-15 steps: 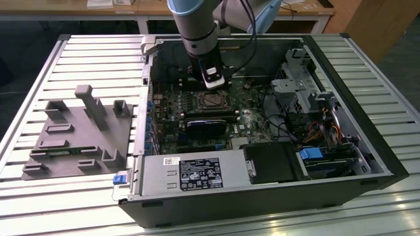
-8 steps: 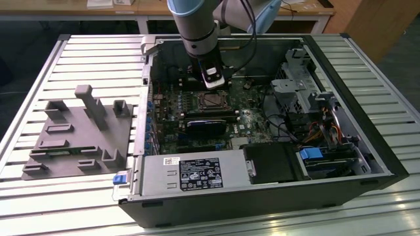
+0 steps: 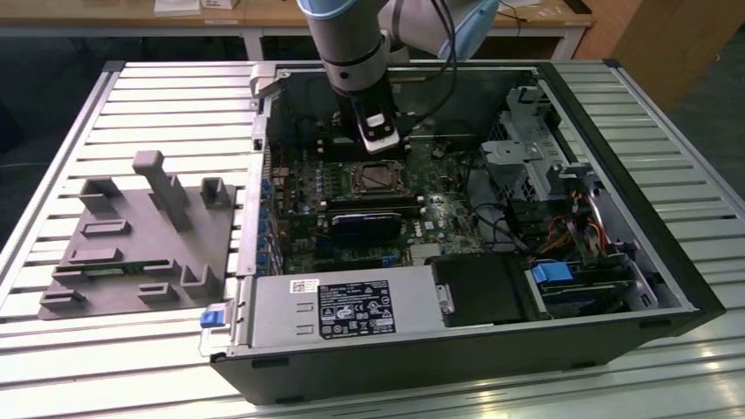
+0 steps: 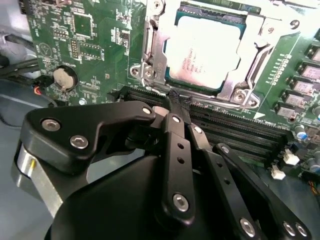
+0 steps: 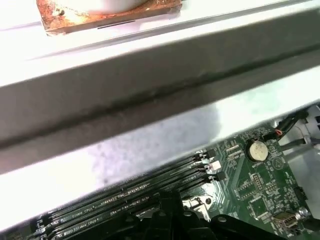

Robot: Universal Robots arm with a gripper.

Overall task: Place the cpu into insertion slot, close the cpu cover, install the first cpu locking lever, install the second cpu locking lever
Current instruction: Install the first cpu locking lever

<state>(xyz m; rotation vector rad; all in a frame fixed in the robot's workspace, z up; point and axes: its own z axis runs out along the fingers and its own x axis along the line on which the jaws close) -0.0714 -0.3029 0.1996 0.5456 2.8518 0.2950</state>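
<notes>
- Reaches down into the open computer case (image 3: 686, 297) on the slatted worktop (image 3: 105, 367), bringing the gripper (image 3: 379, 144) close above the socket area of the green board (image 4: 105, 35).
- Keeps the fingers (image 4: 176, 150) pressed together, tips meeting at the narrow strip between the socket frame and the long black memory slots (image 4: 240, 127). Cannot tell of anything thin nipped between them.
- Finds the cpu (image 4: 205, 50) lying flat in the insertion slot (image 4: 163, 55), metal top up and square to the rim.
- Finds the cpu cover (image 4: 150, 47) apparently lowered around the chip, with the chip showing through its window. Judged the reason for tips parked at the frame's edge rather than over the chip: work on the frame or its levers, not on the chip itself.
- Cannot settle the state of the locking levers: a slim silvery bar (image 4: 261, 56) along one side of the cover, latched or free not to be told.
- Hides the middle of the socket frame's near edge behind the fingertips in the second wrist view.
- Looks past a blurred grey case wall (image 5: 150, 95) in the first wrist view. Beyond it: memory slots, a coin cell (image 5: 256, 149) and more board. Cannot identify a rust-brown object (image 5: 110, 12), cut off at the picture's edge.
- Loses the board just behind the socket to the arm in the exterior view.
- Leaves the grey fixture (image 3: 140, 244) well apart, at the exterior view's left.
</notes>
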